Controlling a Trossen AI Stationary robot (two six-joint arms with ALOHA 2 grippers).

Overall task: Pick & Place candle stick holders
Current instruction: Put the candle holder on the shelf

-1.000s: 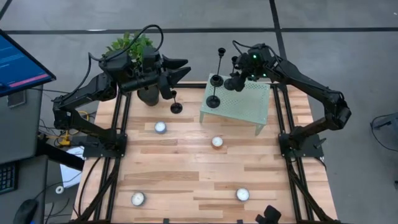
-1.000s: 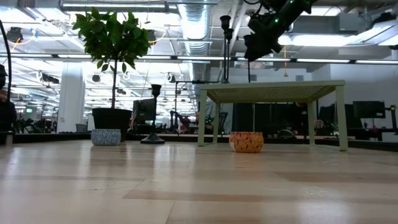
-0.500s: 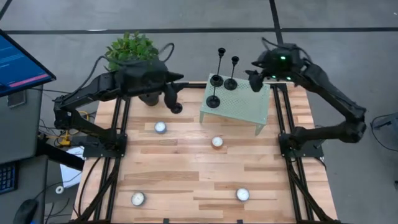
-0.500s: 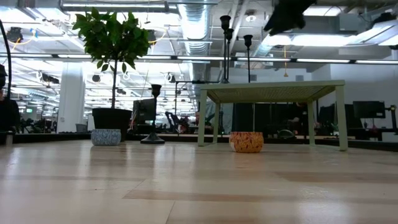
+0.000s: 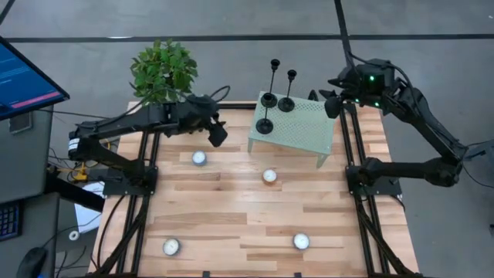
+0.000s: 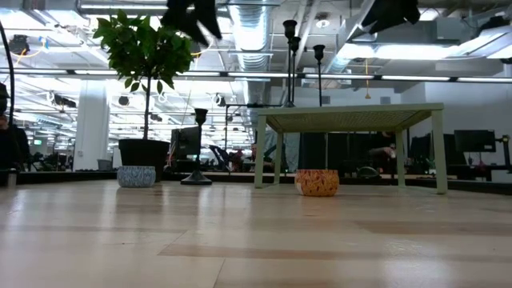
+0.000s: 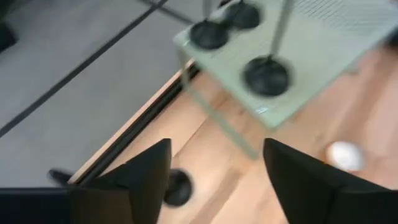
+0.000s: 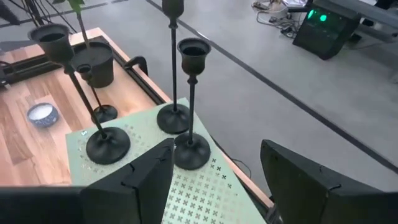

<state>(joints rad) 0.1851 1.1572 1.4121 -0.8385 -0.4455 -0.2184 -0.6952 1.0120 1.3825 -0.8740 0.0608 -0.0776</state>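
The wooden worktop point(image 5: 231, 208) fills the lower centre of the high view, with a pale green perforated stand point(image 5: 305, 131) at its upper right. Three candle stick holders point(image 5: 274, 89) stand upright on the stand's upper-left corner; a fourth holder point(image 6: 198, 152) stands on the worktop left of the stand, beside the plant pot point(image 6: 144, 154). The left hand point(image 5: 217, 133) hovers above that fourth holder, fingers wide and empty. The right hand point(image 5: 328, 102) hangs off the stand's upper-right corner, wide and empty too. Small tealights point(image 5: 199, 157) dot the worktop.
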